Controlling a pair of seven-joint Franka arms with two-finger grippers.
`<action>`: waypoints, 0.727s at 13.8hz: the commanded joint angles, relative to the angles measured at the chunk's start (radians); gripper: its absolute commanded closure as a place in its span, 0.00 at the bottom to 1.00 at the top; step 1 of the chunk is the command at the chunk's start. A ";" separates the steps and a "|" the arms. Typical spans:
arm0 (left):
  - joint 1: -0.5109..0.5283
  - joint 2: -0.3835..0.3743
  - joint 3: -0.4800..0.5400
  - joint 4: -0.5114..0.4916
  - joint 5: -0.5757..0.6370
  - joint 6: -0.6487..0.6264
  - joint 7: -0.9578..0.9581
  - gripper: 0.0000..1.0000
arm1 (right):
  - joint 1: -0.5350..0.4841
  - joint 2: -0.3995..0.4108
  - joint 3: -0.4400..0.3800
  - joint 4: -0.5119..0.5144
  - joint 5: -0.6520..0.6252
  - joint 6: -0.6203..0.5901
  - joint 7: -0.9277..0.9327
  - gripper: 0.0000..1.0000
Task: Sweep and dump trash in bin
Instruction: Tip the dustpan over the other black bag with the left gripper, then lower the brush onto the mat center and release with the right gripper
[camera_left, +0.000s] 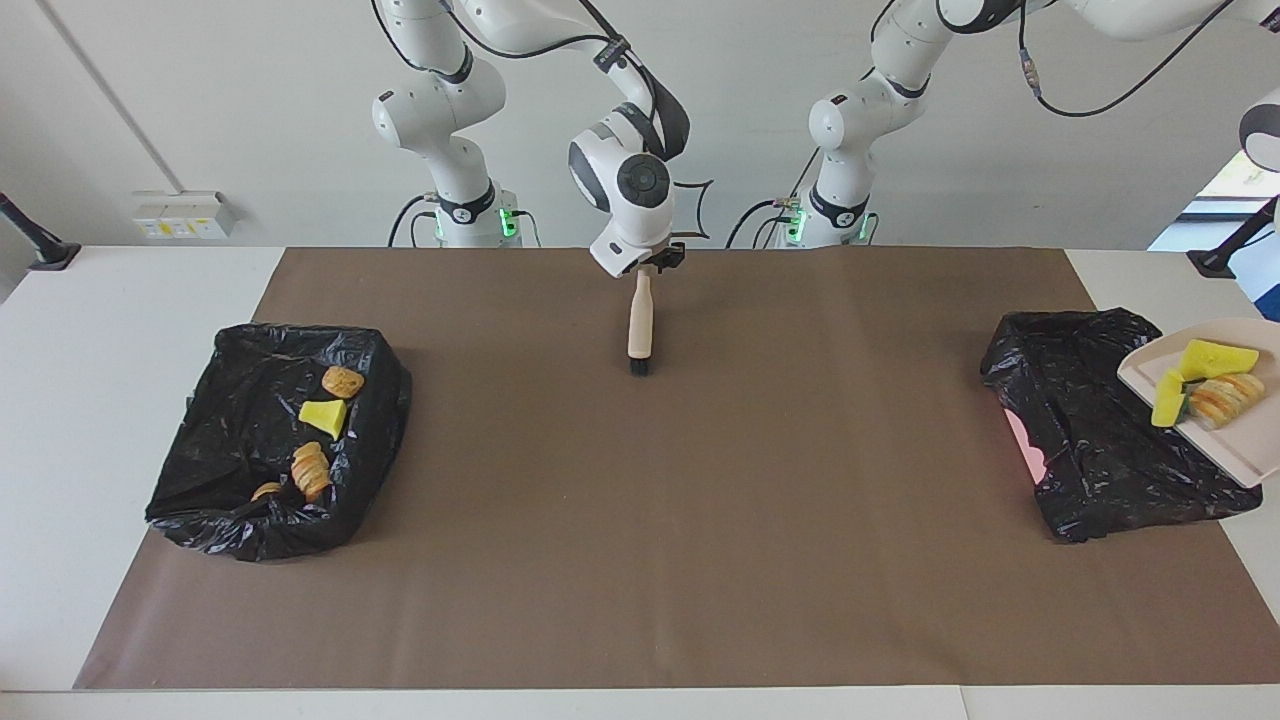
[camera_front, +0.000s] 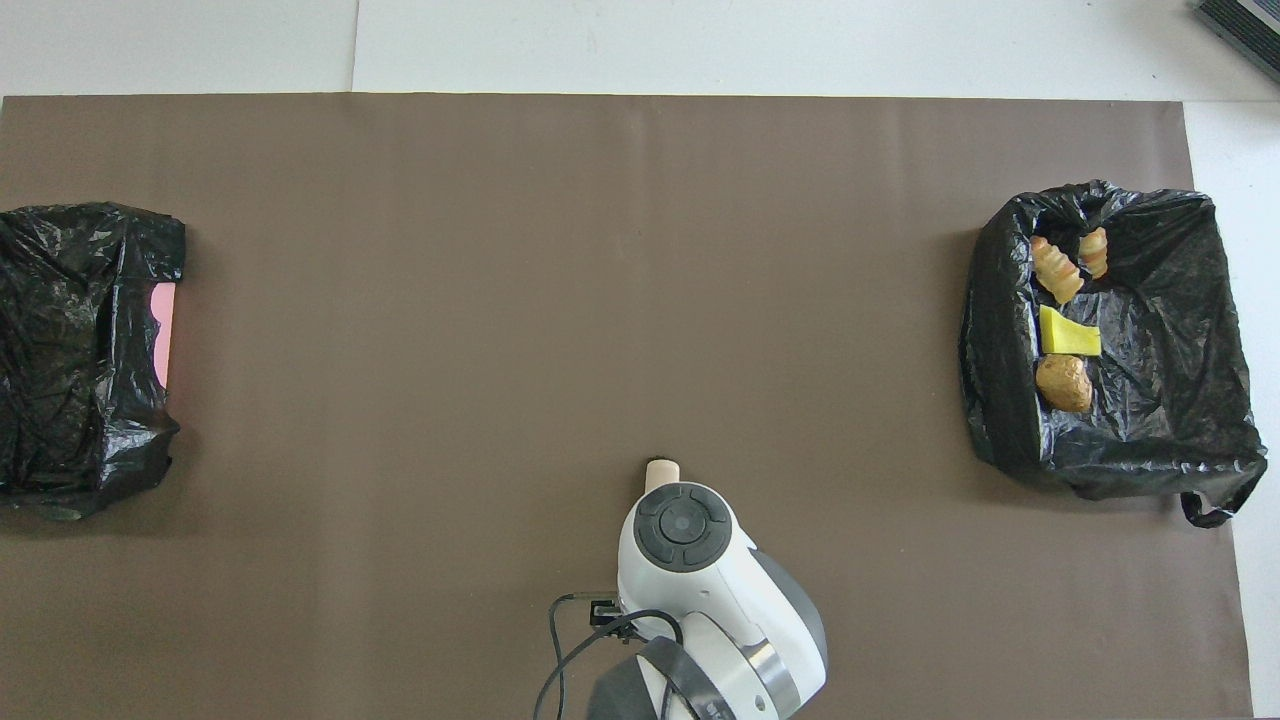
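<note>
Trash (camera_left: 1218, 358) on dustpan (camera_left: 1235, 452); right end effector (camera_left: 650, 262) atop brush (camera_left: 638, 325) handle

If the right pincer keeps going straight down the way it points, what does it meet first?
The right pincer points down across the brush, whose bristles look at or just above the brown mat: likely the mat.

A crinkled black bag-lined bin (camera_left: 270, 440) sits at the right arm's end of the brown-matted tabletop (camera_left: 660, 520), four small trash pieces (camera_left: 322, 416) in it. Another black bag-lined bin (camera_left: 1100, 420) sits at the left arm's end, with a pale dustpan (camera_left: 1235, 435) of trash above its edge. A beige-handled brush (camera_left: 639, 322) hangs over the middle.
</note>
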 joint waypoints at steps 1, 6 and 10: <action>-0.021 -0.004 0.007 0.005 0.115 -0.007 0.026 1.00 | -0.015 0.024 -0.003 0.053 -0.002 0.010 0.015 0.00; -0.101 -0.037 0.003 0.024 0.312 -0.076 0.024 1.00 | -0.185 0.024 -0.006 0.190 -0.149 0.017 -0.028 0.00; -0.118 -0.106 -0.017 0.016 0.255 -0.116 0.013 1.00 | -0.312 0.021 -0.006 0.298 -0.310 0.014 -0.181 0.00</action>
